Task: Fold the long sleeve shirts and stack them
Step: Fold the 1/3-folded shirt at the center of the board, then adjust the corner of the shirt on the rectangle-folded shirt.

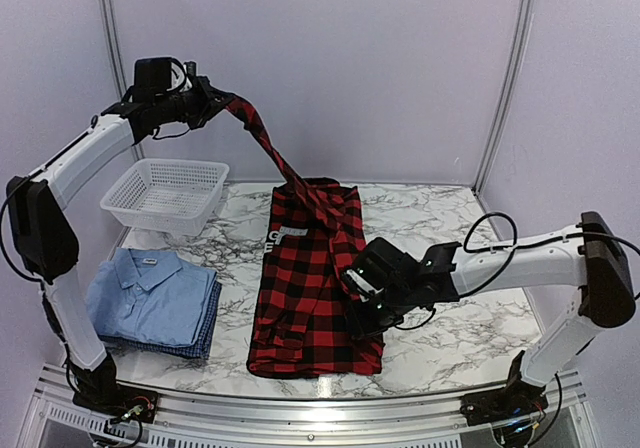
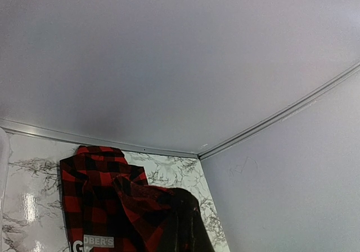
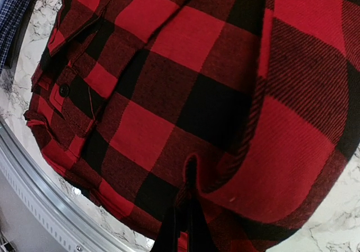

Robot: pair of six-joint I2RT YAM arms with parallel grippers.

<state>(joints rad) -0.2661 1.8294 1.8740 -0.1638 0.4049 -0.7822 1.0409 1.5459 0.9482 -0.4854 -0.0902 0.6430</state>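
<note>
The plaid shirt [image 1: 300, 298] lies on the table [image 1: 450, 228], with its sleeve [image 1: 265, 140] held high in the left gripper's [image 1: 218, 101] pinch. The right gripper [image 1: 358, 308] clamps the shirt's right edge. At left, the light blue shirt [image 1: 150, 288] sits folded on the checked shirt [image 1: 203, 340].

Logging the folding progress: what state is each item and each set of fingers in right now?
Red-and-black plaid flannel shirt: lying flat, one sleeve held up
Light blue collared shirt: folded, on top of the checked one
Blue checked shirt: folded, bottom of stack
White plastic mesh basket: upright
Left fingers: shut on the raised sleeve
Right fingers: shut on the flannel's right edge
</note>
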